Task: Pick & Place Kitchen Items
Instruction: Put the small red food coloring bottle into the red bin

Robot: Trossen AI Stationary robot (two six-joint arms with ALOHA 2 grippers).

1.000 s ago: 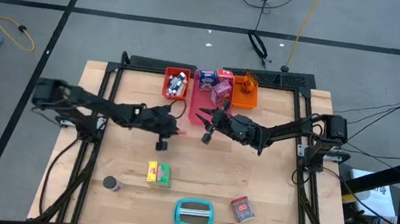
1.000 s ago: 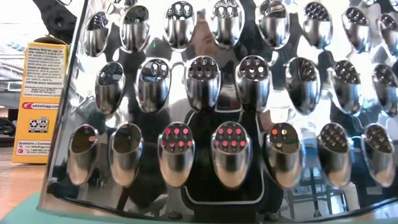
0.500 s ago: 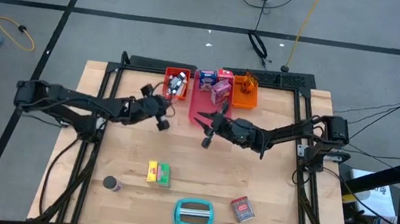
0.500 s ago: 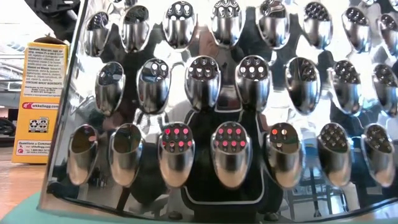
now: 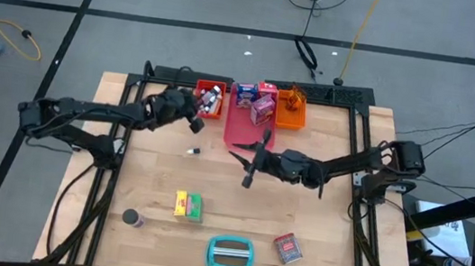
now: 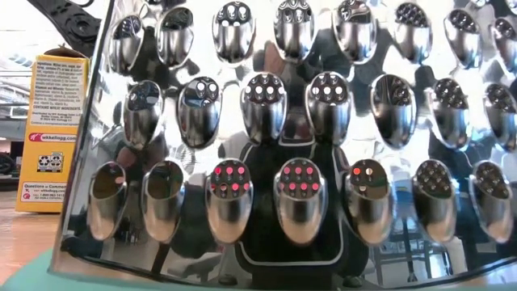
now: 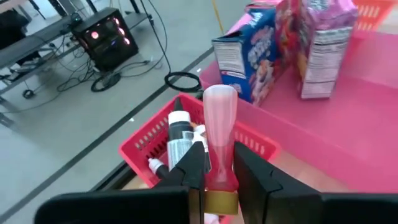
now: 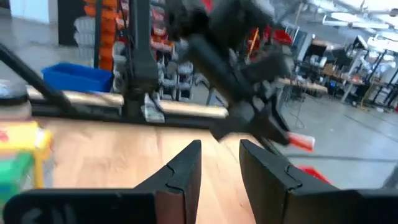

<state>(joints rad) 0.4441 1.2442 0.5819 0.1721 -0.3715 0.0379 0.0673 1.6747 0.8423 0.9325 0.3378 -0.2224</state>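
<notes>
Now left gripper [image 7: 217,180] clamped on small pink bottle [image 7: 219,134], poised near red tray [image 7: 146,146]. Right gripper [image 8: 219,165] apart, empty, mid-table. Risk: release short of rim, bottle drops beside tray.

Three trays: one red [image 5: 207,88], one pink [image 5: 240,129], one orange [image 5: 292,113]. Two robot arms. One yellow box [image 5: 181,203] beside one green box [image 5: 195,206]. One dark can [image 5: 130,218].

Pretty clearly a robotics lab or workshop, not a real kitchen: bare grey concrete floor [image 5: 190,0] with loose cables [image 5: 307,51], a computer tower [image 7: 102,37] glowing on the floor, racks of orange bins [image 8: 109,28], and a wooden counter [image 5: 231,187] in a metal frame.
</notes>
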